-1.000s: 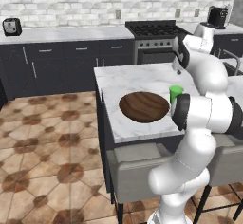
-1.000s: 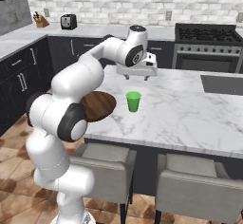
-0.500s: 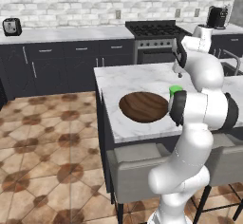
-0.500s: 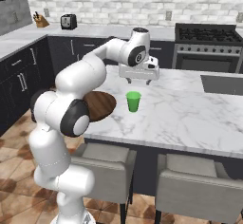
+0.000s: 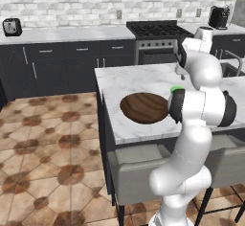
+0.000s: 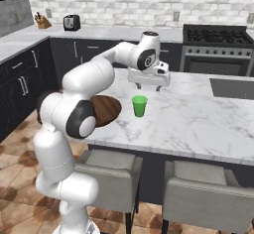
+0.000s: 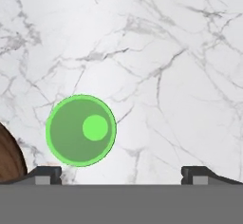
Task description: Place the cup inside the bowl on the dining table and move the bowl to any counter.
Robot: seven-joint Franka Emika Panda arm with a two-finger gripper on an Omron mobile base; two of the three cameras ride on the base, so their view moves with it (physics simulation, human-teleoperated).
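While the claw (image 6: 149, 86) hangs above the tabletop (image 6: 198, 119) with its jaws spread wide and nothing between them, the green cup (image 6: 140, 105) stands upright just below and toward ten o'clock of it in the hand view. The wooden bowl (image 5: 145, 107) rests close at the cup's nine o'clock, likely so the transfer is short. Judging by this, the claw must shift over the cup before descending.

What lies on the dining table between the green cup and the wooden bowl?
Nothing: a short stretch of bare marble separates the cup from the bowl on the dining table, as the right base view shows.
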